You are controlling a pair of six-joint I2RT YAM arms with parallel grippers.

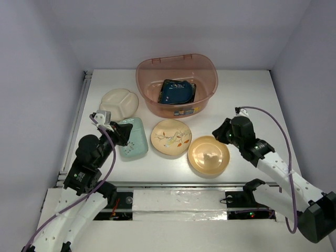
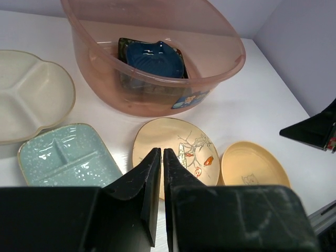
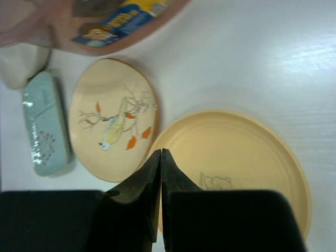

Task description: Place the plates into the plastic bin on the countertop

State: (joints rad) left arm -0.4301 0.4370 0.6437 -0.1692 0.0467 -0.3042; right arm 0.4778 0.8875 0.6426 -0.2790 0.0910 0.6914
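The plastic bin (image 1: 209, 86) stands at the back of the countertop (image 1: 247, 100), with a dark-blue plate (image 1: 176, 90) lying on a darker one inside it. In front of it lie a cream divided plate (image 1: 119, 102), a mint-green plate (image 1: 131, 137), a floral round plate (image 1: 170, 137) and an orange-tan plate (image 1: 208, 155). My left gripper (image 2: 161, 152) is shut and empty, hovering over the mint-green plate (image 2: 68, 157). My right gripper (image 3: 160, 152) is shut on nothing, over the back rim of the orange-tan plate (image 3: 236, 152).
A metal rail (image 1: 81, 105) runs along the countertop's left edge. Grey walls close in the back and both sides. A taped strip (image 1: 178, 202) lines the near edge between the arm bases. The right arm's purple cable (image 1: 278, 126) loops above the right side.
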